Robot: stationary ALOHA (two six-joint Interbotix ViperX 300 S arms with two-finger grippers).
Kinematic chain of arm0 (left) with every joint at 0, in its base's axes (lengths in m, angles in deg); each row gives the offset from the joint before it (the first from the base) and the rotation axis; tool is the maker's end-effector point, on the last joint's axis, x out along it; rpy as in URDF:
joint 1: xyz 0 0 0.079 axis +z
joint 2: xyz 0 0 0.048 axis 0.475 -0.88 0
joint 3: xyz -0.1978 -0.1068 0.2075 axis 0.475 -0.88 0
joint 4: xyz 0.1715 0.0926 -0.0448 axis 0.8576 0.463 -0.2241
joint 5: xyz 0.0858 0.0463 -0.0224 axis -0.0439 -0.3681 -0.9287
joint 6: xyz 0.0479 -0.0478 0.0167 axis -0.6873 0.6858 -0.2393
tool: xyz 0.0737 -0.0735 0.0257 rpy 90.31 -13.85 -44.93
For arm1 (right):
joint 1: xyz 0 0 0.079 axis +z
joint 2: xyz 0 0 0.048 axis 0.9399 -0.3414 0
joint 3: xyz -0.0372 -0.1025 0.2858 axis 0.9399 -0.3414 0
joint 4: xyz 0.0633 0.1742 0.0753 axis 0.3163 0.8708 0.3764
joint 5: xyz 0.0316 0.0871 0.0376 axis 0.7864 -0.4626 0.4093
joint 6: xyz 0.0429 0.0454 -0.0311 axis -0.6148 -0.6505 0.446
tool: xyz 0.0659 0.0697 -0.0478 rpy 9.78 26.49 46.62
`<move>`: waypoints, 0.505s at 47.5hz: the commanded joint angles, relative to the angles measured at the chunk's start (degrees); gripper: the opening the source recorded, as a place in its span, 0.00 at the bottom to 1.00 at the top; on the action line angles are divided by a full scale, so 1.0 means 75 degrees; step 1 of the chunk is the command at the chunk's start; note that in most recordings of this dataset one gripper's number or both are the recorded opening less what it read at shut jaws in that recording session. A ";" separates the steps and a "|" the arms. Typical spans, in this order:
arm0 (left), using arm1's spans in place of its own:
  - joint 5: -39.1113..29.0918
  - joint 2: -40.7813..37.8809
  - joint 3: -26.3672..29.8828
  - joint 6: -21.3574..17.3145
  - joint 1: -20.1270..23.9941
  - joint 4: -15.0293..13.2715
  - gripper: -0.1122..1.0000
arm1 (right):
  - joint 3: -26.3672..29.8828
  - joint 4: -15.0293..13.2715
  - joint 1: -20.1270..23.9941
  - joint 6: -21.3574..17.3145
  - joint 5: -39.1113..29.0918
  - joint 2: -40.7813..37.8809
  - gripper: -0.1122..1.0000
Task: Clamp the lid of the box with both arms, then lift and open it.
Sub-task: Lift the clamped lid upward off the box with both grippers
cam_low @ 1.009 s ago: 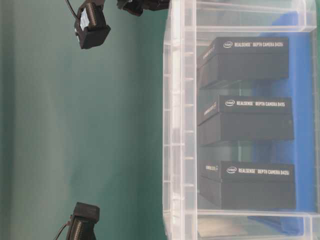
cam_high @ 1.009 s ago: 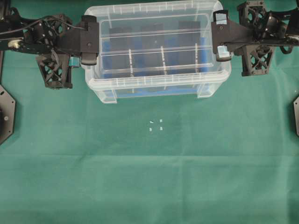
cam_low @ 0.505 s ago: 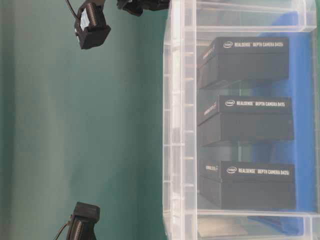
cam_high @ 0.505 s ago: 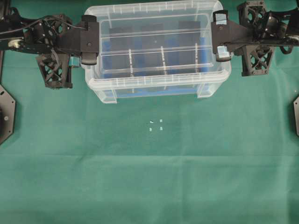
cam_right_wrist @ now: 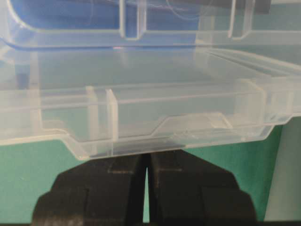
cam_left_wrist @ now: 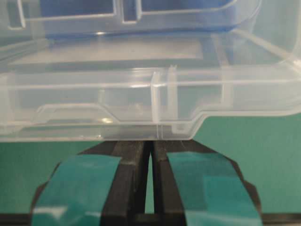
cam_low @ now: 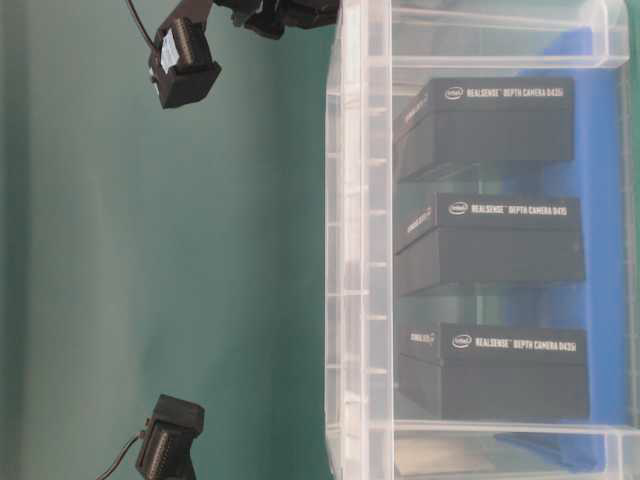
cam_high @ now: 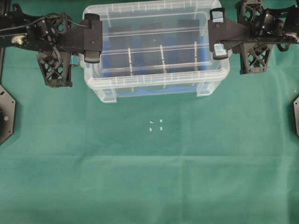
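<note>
The clear lid (cam_high: 154,42) lies over the box (cam_high: 154,92), a deep clear tub with a blue liner and three black blocks (cam_low: 490,240) inside. My left gripper (cam_high: 92,39) is shut on the lid's left end and my right gripper (cam_high: 216,37) on its right end. In the left wrist view the teal-taped jaws (cam_left_wrist: 151,141) meet under the lid's end tab (cam_left_wrist: 117,120), leaving only a thin slit. The right wrist view shows the black jaws (cam_right_wrist: 146,157) closed the same way under the other tab (cam_right_wrist: 188,127). Whether the lid has parted from the tub cannot be told.
Green cloth (cam_high: 149,177) covers the table. Small white marks (cam_high: 155,125) lie in front of the box. Black mounts sit at the left edge (cam_high: 5,114) and the right edge (cam_high: 296,116). Two wrist camera housings (cam_low: 185,62) hang beside the tub.
My right gripper has shifted slightly toward the far edge with the lid. The tub has shifted a few pixels the same way.
</note>
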State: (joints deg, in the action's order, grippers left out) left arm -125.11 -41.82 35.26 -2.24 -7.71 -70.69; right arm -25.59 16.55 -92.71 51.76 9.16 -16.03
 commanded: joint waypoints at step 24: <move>-0.0164 0.0492 0.0738 0.0012 -0.0117 -0.0035 0.11 | 0.1043 0.0082 0.0469 -0.0141 -0.0410 0.0293 0.10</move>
State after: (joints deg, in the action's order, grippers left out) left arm -127.40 -38.74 36.75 -2.24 -7.62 -70.69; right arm -22.78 16.55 -92.54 51.76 5.20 -15.06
